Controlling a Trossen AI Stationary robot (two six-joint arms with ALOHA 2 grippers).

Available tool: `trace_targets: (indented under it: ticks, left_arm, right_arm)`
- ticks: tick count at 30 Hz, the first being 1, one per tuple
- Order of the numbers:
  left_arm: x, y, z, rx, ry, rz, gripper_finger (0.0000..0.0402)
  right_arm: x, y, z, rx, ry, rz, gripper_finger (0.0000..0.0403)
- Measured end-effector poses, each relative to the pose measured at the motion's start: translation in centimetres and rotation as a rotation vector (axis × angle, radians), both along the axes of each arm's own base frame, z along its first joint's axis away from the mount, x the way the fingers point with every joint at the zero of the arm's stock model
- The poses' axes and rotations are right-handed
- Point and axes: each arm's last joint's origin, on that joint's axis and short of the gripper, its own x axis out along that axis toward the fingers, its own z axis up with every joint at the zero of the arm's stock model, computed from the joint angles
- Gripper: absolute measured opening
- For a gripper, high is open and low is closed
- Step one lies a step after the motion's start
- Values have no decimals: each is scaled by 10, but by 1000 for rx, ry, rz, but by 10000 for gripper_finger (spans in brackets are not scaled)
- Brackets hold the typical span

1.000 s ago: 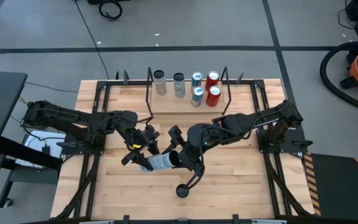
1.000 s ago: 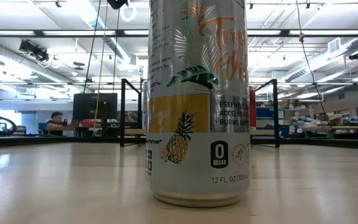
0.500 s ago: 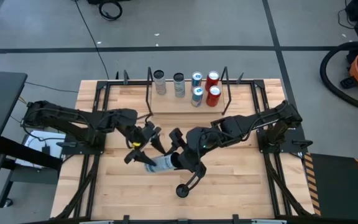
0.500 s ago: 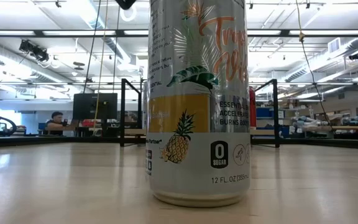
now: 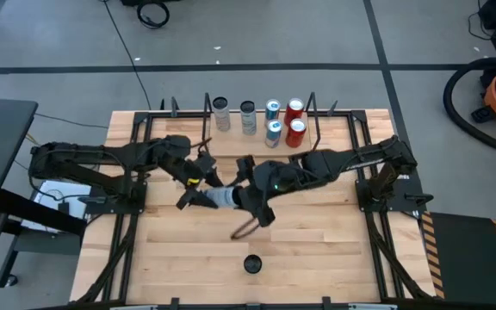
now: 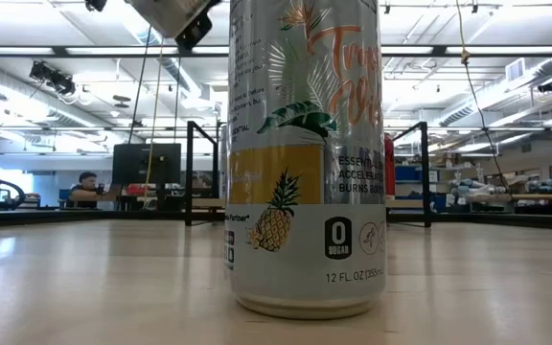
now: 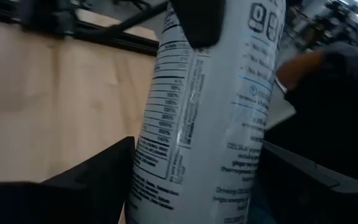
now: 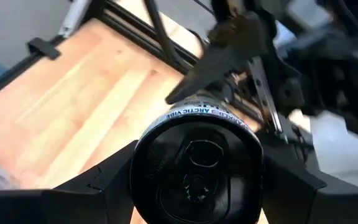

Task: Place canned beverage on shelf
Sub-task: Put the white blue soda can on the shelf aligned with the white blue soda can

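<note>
A white and silver can (image 5: 220,197) lies roughly level in the air above the table's middle, between my two grippers. My left gripper (image 5: 198,191) is at its left end and my right gripper (image 5: 241,196) at its right end, both shut on it. The can's labelled wall fills the left wrist view (image 7: 204,124). Its dark top faces the right wrist camera (image 8: 194,168). The shelf (image 5: 257,145) stands at the far edge and carries several upright cans. A pineapple-print can (image 6: 305,153) stands upright near the front edge (image 5: 252,263). My left gripper pinches the can's side wall (image 7: 148,168) between its two fingers (image 7: 98,183), which lie across the can. They come level from the table's left. The can is clear of the table. My right gripper pinches the can's sides just behind its top rim (image 8: 143,163) between its two fingers (image 8: 104,186), which lie along the can. They come level from the table's right, and the can's top faces the wrist.
On the shelf, two silver cans (image 5: 221,113) stand at the left, and blue (image 5: 272,110) and red (image 5: 294,109) cans at the right. Black frame rails (image 5: 136,155) run along both sides of the table. Bare wood lies in front of the shelf.
Both grippers have moved together toward the table's far edge and the shelf, carrying the white can between them. The can has stayed roughly level. The pineapple can has not moved.
</note>
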Motion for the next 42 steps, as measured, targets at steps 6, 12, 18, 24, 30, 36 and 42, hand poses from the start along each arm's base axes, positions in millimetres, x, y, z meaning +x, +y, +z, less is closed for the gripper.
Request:
trace_targets:
  ticks: [6, 12, 18, 24, 30, 36, 42]
  left_arm:
    - [-14, 23, 4, 31, 15, 123, 314]
    - [-19, 44, 4, 95, 24, 253, 314]
    - [-20, 50, 3, 96, 36, 289, 314]
    - [-20, 49, 3, 69, 49, 294, 314]
    - [-20, 49, 2, 73, 54, 287, 314]
    - [-21, 49, 1, 74, 70, 287, 314]
    - [-21, 49, 1, 75, 69, 288, 314]
  right_arm:
    - [0, -34, -2, 45, 60, -114, 269]
    - [-1, -48, -10, 102, 141, -138, 269]
    - [-1, -49, -9, 53, 124, -165, 270]
    - [-5, -63, -14, 5, 192, -234, 270]
    - [-7, -102, -16, 11, 210, -359, 270]
    - [-16, -141, -20, 75, 276, -456, 270]
    - [-22, -169, -20, 107, 283, -504, 270]
